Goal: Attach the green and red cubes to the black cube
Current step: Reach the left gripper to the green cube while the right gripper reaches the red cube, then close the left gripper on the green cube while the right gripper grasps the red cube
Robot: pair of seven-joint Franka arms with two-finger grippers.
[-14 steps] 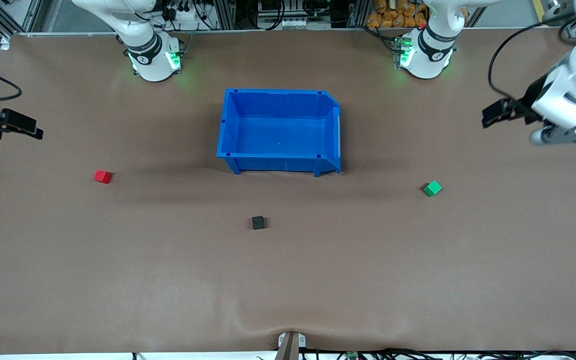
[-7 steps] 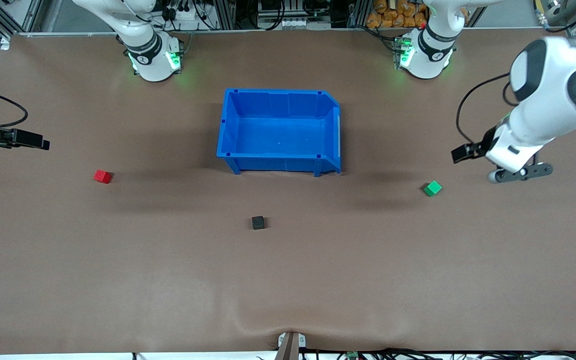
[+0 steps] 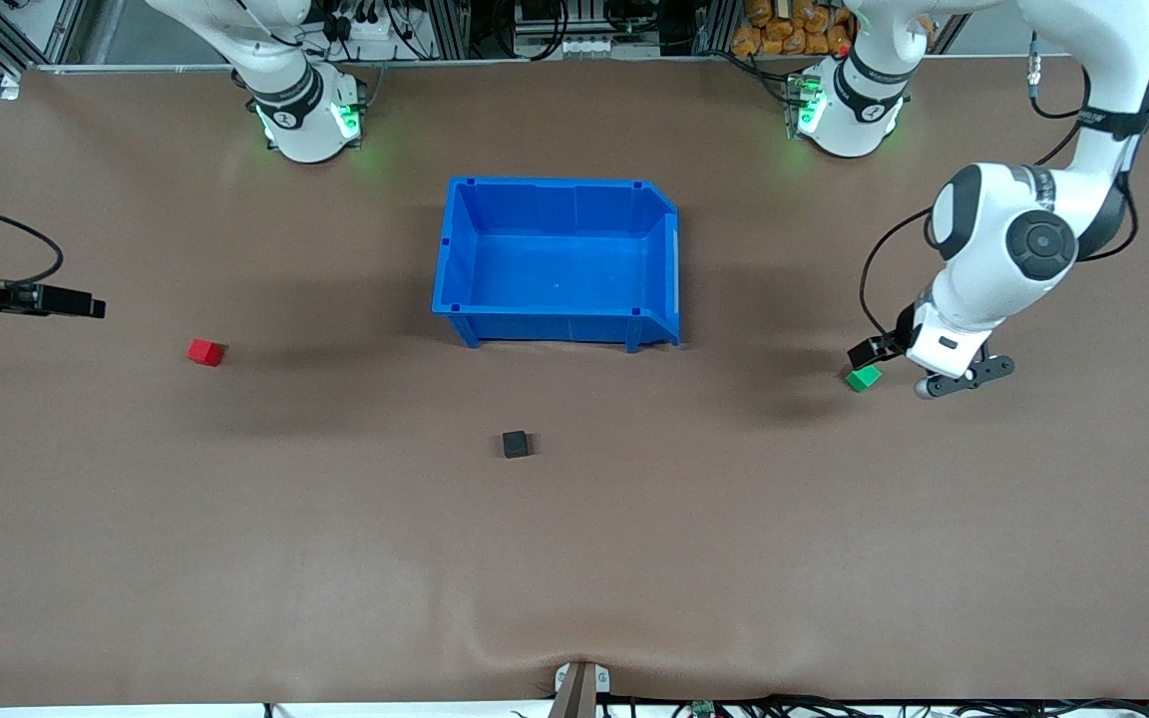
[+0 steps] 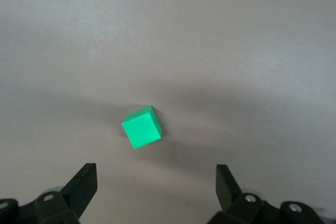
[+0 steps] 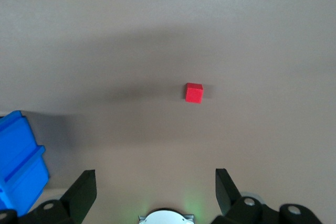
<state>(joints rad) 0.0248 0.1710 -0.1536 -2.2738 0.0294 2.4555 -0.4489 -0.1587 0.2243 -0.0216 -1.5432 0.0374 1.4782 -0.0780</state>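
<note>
The green cube [image 3: 863, 378] lies on the brown table toward the left arm's end. My left gripper [image 3: 872, 351] hangs just over it, open and empty; in the left wrist view the green cube [image 4: 142, 127] lies ahead of my left gripper [image 4: 156, 174]. The red cube [image 3: 204, 351] lies toward the right arm's end. My right gripper [image 3: 86, 304] is open and empty, apart from it; in the right wrist view the red cube [image 5: 193, 93] is well ahead of my right gripper [image 5: 155, 179]. The black cube [image 3: 515, 444] sits alone mid-table, nearer the front camera than the bin.
A blue bin [image 3: 560, 261] stands empty in the middle of the table, between the arms' bases; a corner of the blue bin [image 5: 18, 166] shows in the right wrist view. The brown table mat [image 3: 574, 578] has a ripple at its near edge.
My left arm has swung in and come down from the table's end to just over the green cube. My right gripper has shifted a little toward the red cube. The cubes have not moved.
</note>
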